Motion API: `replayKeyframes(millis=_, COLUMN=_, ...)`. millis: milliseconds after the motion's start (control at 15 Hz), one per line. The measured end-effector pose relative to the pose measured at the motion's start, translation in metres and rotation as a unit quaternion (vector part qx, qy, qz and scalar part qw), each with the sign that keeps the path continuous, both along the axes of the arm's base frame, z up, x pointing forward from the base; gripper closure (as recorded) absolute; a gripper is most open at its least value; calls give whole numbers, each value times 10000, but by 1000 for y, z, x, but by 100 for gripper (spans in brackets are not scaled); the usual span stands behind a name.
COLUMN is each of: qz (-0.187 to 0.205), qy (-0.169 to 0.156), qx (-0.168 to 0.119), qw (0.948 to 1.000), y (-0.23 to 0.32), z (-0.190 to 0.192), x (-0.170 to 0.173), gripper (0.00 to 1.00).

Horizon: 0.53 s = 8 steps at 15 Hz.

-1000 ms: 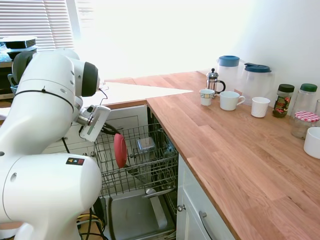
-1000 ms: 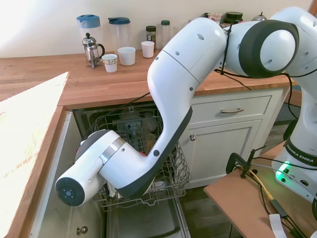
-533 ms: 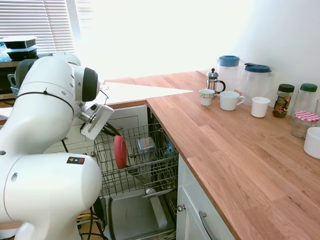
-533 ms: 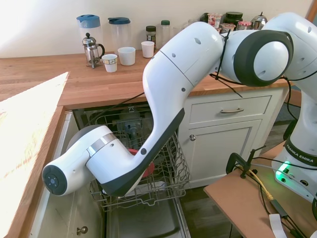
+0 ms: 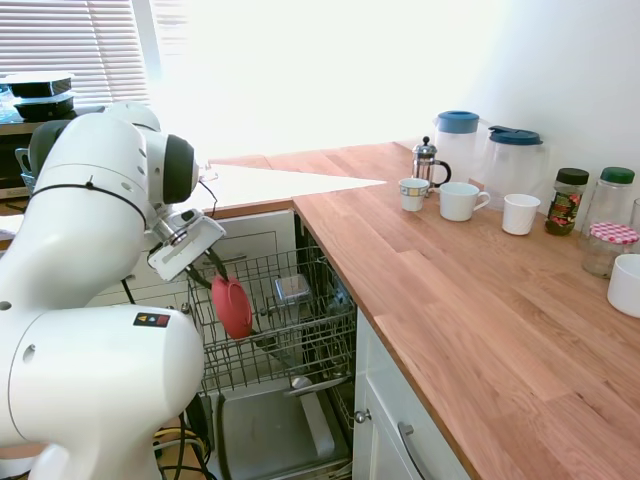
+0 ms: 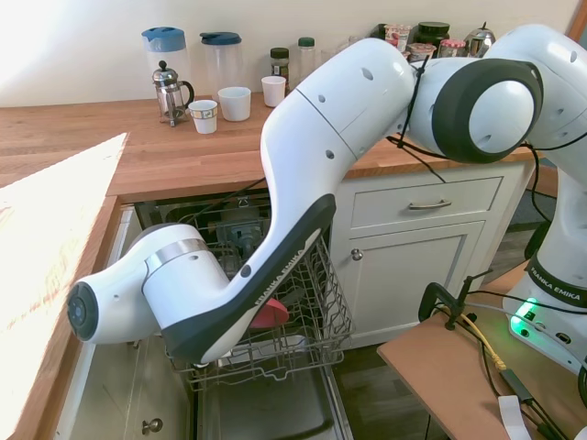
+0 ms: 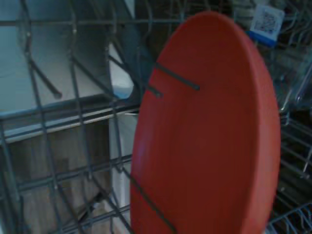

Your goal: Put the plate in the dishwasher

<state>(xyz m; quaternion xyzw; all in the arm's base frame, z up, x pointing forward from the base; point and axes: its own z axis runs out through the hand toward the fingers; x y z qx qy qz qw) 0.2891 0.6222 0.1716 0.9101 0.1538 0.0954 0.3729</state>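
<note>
One white arm (image 5: 90,250) bent down over open dishwasher (image 5: 275,330), filling left of first exterior view and centre of second. Wooden bench (image 5: 470,290) in an L above white cabinets (image 6: 431,247). Dishwasher rack (image 5: 300,345) pulled out, door down below it. Gripper (image 5: 215,268) angled into rack at its arm-side edge; fingers partly open. Plate (image 5: 232,307) on edge among rack wires, tilted, just below gripper; contact with gripper not clear. In second exterior view only a red sliver of plate (image 6: 271,316) under forearm. In wrist view plate (image 7: 209,141) fills most of frame, close up, rack tines crossing its face, blurred. Small grey item (image 5: 291,288) deeper in rack, behind plate. On bench by wall: two clear jugs with blue lids (image 5: 458,140) (image 5: 514,160), French press (image 5: 428,162), small patterned cup (image 5: 413,193), white mug (image 5: 461,201), white cup (image 5: 520,213), jars (image 5: 568,200) with dark and green lids, one with red checked lid (image 5: 608,247), white bowl (image 5: 627,284) at picture edge. All well apart from rack. Blinds (image 5: 70,45) at window, strong glare on far bench.
</note>
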Motion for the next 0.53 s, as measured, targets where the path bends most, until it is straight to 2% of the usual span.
replayKeyframes(millis=200, qz=-319, qy=281, qx=292, qw=9987, y=1, z=66, x=18, gripper=0)
replayKeyframes(millis=400, qz=-872, qy=32, qx=703, qw=9937, y=-31, z=150, x=69, gripper=0)
replayKeyframes(millis=533, qz=-1433, qy=-257, qx=975, qw=9845, y=-78, z=203, x=112, gripper=0)
